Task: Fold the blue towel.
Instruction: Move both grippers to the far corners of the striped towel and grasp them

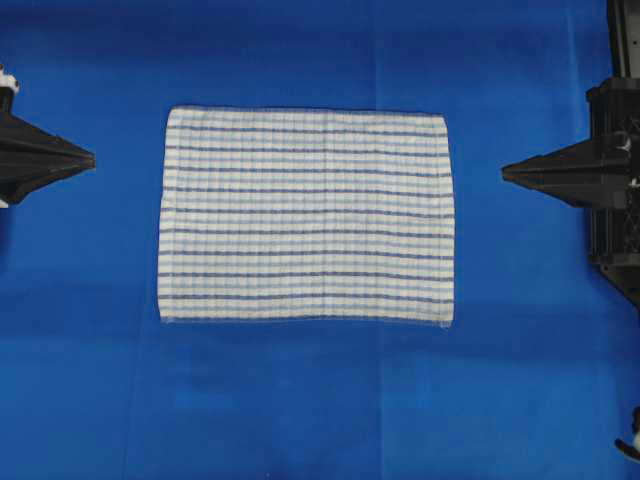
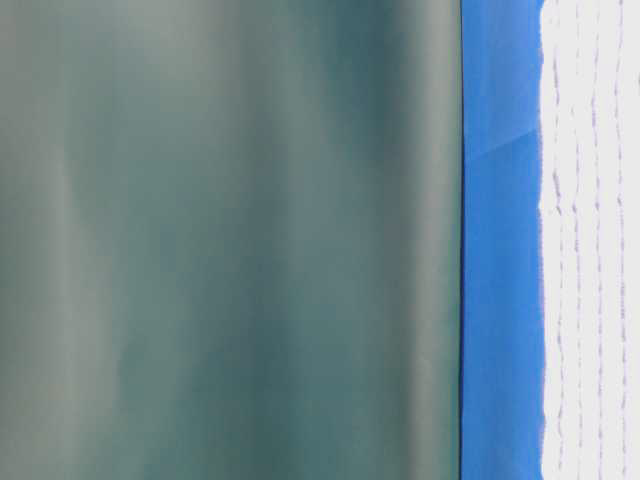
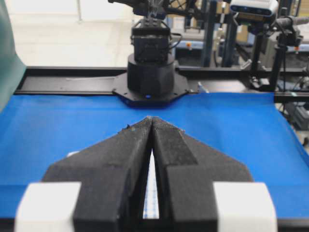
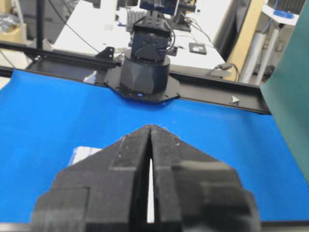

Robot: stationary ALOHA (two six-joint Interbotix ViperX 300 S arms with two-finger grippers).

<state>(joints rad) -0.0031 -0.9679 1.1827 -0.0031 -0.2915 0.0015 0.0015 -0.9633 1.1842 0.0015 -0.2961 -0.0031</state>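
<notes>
Overhead view: the blue towel, a white rectangle crossed by thin dark-blue and pale-blue stripes, lies spread flat in the middle of the bench, which is covered in plain blue cloth. Its long axis runs left to right across the picture, and the stripes follow that same direction; the short edges face the two arms. The near long edge sits a little off square, so the sheet looks slightly wider at the bottom than at the top.

The left gripper points in from the left edge, its tip well apart from the towel's left side. The right gripper points in from the right, also clear of the cloth. Each one's jaws are pressed together to a point and hold nothing.

From the left wrist camera, the left gripper shows its jaws meeting at the tip, a strip of striped cloth visible through the slit behind them. The right wrist camera shows the right gripper the same way, with a corner of the towel beside it.
</notes>
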